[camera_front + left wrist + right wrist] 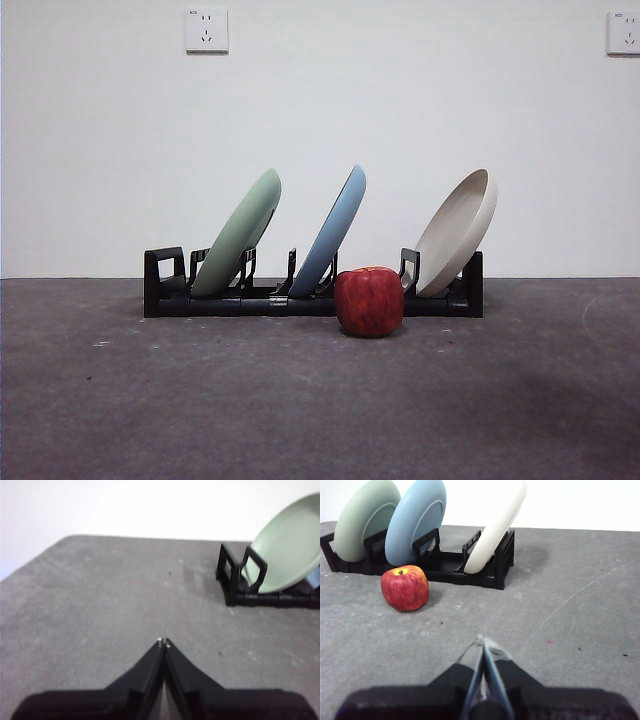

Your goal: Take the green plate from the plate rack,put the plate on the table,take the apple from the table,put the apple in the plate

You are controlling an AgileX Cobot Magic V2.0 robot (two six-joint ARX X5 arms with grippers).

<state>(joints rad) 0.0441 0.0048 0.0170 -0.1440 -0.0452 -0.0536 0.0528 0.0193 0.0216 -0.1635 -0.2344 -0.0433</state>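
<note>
Three plates lean in the slots of the plate rack (312, 300), prongs propping them upright: the green plate (240, 232) leftmost, a light blue plate (332, 228) mid-rack, a cream-white plate (458, 230) rightmost; the apple (369, 301) rests on the table (300, 410) just before the rack, between blue and cream, clear of the green plate's path; left gripper (163, 642) and right gripper (482, 642) wait well back, jaws pressed together, empty.

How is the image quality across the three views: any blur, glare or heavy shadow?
Front view: evenly lit and sharp, soft shadow under the apple. Left wrist view: soft overall, the green plate blurred, wall washed out. Right wrist view: the plate rack fairly sharp, the right gripper out of focus.
</note>
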